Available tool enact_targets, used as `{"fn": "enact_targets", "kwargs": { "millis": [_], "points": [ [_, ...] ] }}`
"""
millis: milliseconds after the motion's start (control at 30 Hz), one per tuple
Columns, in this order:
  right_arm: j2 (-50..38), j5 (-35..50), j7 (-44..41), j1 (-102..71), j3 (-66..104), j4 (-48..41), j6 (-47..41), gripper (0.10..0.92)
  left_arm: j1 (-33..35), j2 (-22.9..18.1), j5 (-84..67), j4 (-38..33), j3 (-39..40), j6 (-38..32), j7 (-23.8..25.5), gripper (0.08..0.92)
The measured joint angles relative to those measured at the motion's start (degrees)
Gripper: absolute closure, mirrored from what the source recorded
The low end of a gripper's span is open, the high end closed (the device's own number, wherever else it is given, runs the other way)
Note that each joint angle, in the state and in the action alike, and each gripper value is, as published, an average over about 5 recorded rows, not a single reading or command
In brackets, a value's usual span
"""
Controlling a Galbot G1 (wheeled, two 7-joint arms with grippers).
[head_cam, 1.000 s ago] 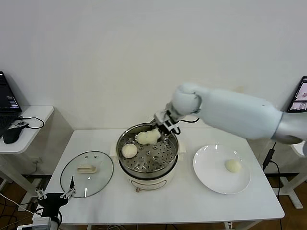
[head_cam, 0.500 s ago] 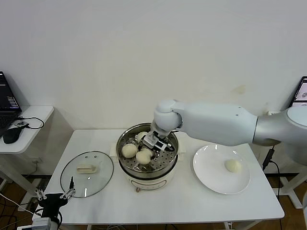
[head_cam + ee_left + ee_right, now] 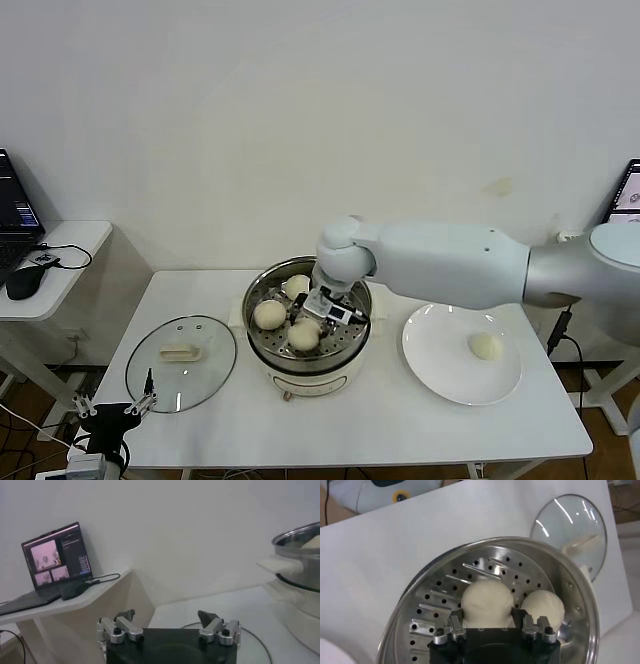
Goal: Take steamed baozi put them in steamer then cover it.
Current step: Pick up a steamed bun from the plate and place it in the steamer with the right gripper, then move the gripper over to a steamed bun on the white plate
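Note:
The steamer (image 3: 262, 352) stands mid-table with three steamed baozi on its perforated tray (image 3: 445, 585): one at the left (image 3: 269, 313), one at the back (image 3: 296, 286) and one at the front (image 3: 304, 333). My right gripper (image 3: 312, 322) reaches down into the pot. In the right wrist view its jaws (image 3: 488, 616) stand open, close on both sides of the front baozi (image 3: 487, 600), which rests on the tray beside another (image 3: 544, 607). A fourth baozi (image 3: 486, 346) lies on the white plate (image 3: 440, 375). The cover (image 3: 205, 375) lies flat left of the steamer. My left gripper (image 3: 115, 404) is parked open at the table's front left corner.
A side table (image 3: 70, 240) with a laptop (image 3: 55, 555) and a mouse stands to the left. In the left wrist view the steamer's rim (image 3: 300, 540) rises at one side. A screen shows at the far right edge.
My right gripper came down from over the steamer's far rim and carried a baozi to the front of the tray. Its jaws have widened round it. The left arm stayed still.

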Motion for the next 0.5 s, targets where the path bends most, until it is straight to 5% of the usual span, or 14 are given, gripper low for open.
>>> {"fn": "enact_targets", "kwargs": {
  "millis": [167, 500],
  "points": [
    [-0.85, -0.06, -0.33, 0.94, 0.44, 0.38, 0.28, 0.211, 0.08, 0.02, -0.04, -0.11, -0.03, -0.01, -0.01, 0.177],
    [-6.91, 3.35, -1.70, 3.60, 3.18, 1.34, -3.59, 0.202, -0.04, 0.45, -0.14, -0.25, -0.31, -0.09, -0.01, 0.177]
  ]
}}
